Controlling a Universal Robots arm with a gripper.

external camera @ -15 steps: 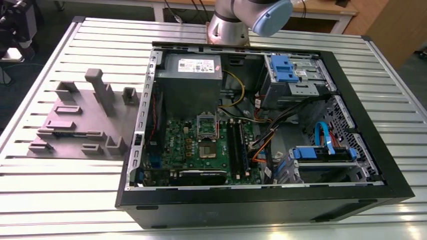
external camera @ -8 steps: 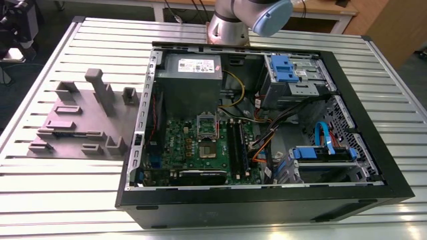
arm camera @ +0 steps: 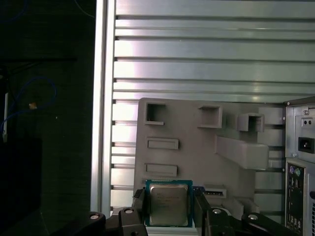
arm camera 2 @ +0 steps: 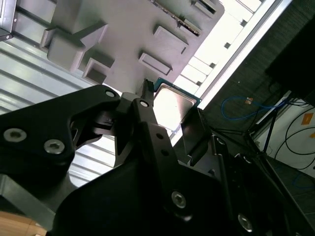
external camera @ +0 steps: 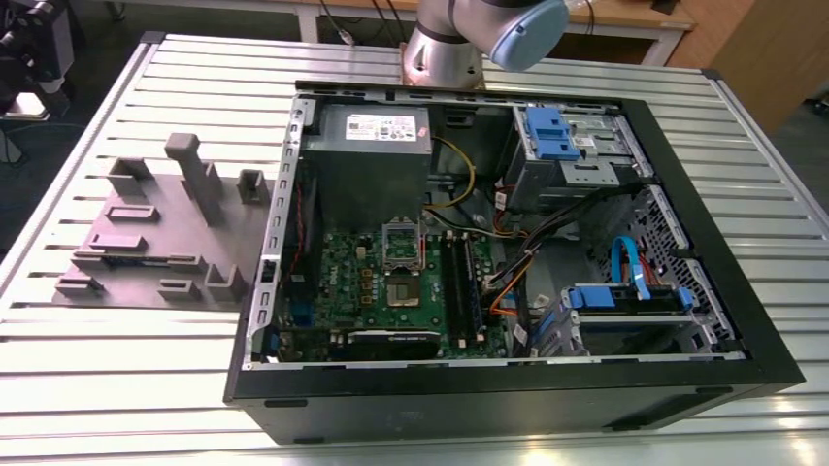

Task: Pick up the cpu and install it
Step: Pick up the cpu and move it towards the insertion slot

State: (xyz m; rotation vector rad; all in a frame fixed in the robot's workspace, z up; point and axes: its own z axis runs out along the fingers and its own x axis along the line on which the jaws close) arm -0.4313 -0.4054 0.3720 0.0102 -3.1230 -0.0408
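Two black fingers (arm camera: 201, 211) of the gripper (arm camera: 170, 209) are clamped on opposite edges of the cpu (arm camera: 169, 204). Its silvery top faces the camera in both wrist views. The chip sits between the fingers, held off the grey fixture (arm camera: 197, 162) that lies by the worktop (arm camera: 197, 49) edge. Exterior view: the open computer case (external camera: 725, 320) contains a green motherboard (external camera: 376, 291) with its socket (external camera: 404, 291), a power supply (external camera: 369, 136) and blue-tabbed drive bays (external camera: 570, 146). First wrist view adds the case's rear ports (arm camera: 295, 177).
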